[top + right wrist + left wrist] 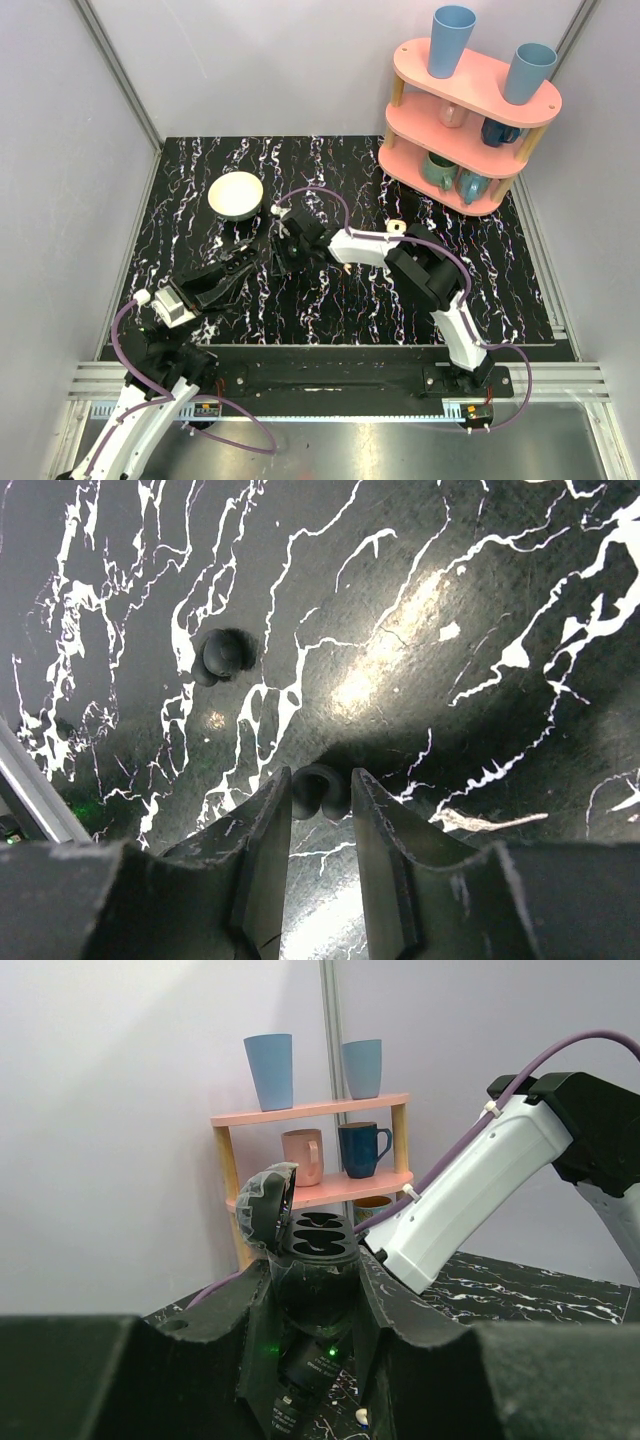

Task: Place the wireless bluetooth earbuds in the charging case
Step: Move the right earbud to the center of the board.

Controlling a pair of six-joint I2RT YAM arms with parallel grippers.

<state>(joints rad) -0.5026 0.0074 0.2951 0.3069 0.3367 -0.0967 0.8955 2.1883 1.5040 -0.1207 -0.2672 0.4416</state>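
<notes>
Left wrist view, right arm [470, 1195] beside charging case [315, 1238], pink shelf [312, 1110] behind

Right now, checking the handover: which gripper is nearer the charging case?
Left. The left gripper clamps the open charging case; the right gripper is apart from it, at the table, straddling an earbud.

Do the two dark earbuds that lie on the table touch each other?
Apart. The right wrist view shows bare table between the upper earbud and the lower earbud, which lies between the fingertips of the right claw.
</notes>
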